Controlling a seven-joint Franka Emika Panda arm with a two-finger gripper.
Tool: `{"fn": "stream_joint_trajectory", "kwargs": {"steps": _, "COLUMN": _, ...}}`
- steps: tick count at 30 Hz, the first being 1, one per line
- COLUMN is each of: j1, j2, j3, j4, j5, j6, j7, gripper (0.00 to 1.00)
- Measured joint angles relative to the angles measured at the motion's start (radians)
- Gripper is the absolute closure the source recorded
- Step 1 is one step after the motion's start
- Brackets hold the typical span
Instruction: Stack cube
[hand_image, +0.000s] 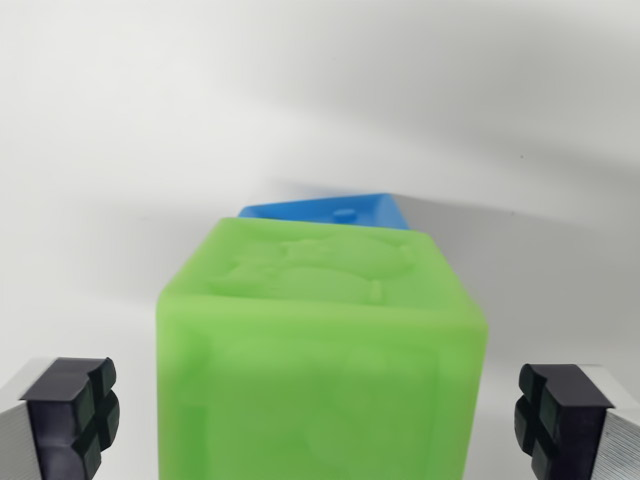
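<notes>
green cube sits between spread fingers, blue cube just beneath.

The green cube is filling the middle of the wrist view, translucent plastic with a raised relief pattern on its top face, sitting square and upright. Right under it a blue cube is peeking out, only part of its side face and a small raised bit showing, so I can't tell if they're touching.
</notes>
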Motion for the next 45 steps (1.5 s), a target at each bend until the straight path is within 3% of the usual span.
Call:
{"fn": "stream_joint_trajectory", "kwargs": {"steps": 24, "j1": 0.000, "j2": -0.218, "j3": 0.001, "j4": -0.006, "j5": 0.005, "j6": -0.210, "j7": -0.003, "gripper": 0.00}}
{"fn": "stream_joint_trajectory", "kwargs": {"steps": 45, "j1": 0.000, "j2": -0.407, "j3": 0.001, "j4": 0.063, "j5": 0.008, "j6": -0.466, "j7": -0.006, "gripper": 0.00}}
